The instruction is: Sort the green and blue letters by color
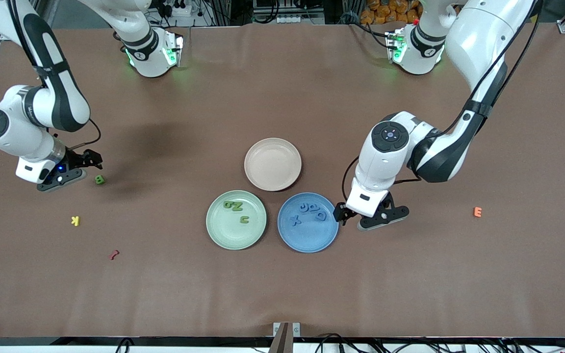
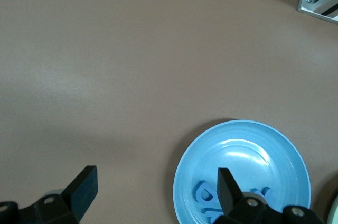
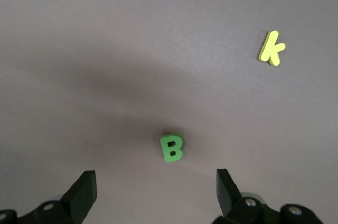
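I see the brown table (image 1: pixel 282 294) with three plates at its middle: a beige plate (image 1: pixel 272 164), and nearer the front camera a green plate (image 1: pixel 236 219) and a blue plate (image 1: pixel 308 222) side by side. My left gripper (image 1: pixel 368 215) sits just beside the blue plate, at its edge toward the left arm's end, fingers spread wide and holding nothing. My right gripper (image 1: pixel 79 166) is low at the right arm's end of the table, also wide open and empty, with a loose green B (image 1: pixel 99 180) lying just beside its fingertips, apart from them. In the right wrist view that B (image 3: pixel 171 148) lies flat between the two fingers' lines, ahead of them.

Blue letters (image 1: pixel 309 212) lie in the blue plate; I read an X, the others are hard to make out. Green letters (image 1: pixel 236 210) lie in the green plate. A yellow K (image 1: pixel 75 221), a dark red piece (image 1: pixel 114 254) and an orange E (image 1: pixel 477 212) lie on the table. In the left wrist view the finger (image 2: pixel 228 189) partly hides the blue letters.
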You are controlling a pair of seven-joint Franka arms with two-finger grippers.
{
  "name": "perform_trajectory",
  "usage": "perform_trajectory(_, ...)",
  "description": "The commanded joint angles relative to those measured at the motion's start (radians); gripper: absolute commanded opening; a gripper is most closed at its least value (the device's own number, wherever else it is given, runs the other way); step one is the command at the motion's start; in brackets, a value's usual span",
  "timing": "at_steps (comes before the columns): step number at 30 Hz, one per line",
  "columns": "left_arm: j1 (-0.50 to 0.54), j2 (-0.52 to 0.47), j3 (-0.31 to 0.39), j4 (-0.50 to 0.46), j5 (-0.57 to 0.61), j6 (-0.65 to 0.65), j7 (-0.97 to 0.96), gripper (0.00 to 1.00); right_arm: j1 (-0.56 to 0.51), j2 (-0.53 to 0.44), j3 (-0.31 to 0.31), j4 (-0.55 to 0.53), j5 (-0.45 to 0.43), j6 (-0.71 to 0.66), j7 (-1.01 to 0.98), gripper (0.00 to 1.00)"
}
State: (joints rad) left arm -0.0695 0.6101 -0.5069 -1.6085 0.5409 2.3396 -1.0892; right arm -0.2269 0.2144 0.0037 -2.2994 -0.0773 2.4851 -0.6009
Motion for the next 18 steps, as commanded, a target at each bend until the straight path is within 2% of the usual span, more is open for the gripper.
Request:
perform_trajectory(1, 0.014, -0.007, -0.005, 0.016, -0.038, -0.028, 0.083, 1.0, -0.034, 0.048, 0.016, -0.009, -0.012, 0.067, -0.031, 1.0)
perform_trajectory(11, 0.039, -0.026, -0.005, 0.021, -0.079, -0.091, 0.164, 1.0, -0.055, 0.105, 0.018, -0.012, -0.012, 0.13, -0.077, 1.0)
perform_trajectory(18, 0.043, -0.032, -0.007, 0.015, -0.079, -0.12, 0.189, 1.0, -0.06, 0.137, 0.016, -0.015, -0.012, 0.175, -0.114, 0.95)
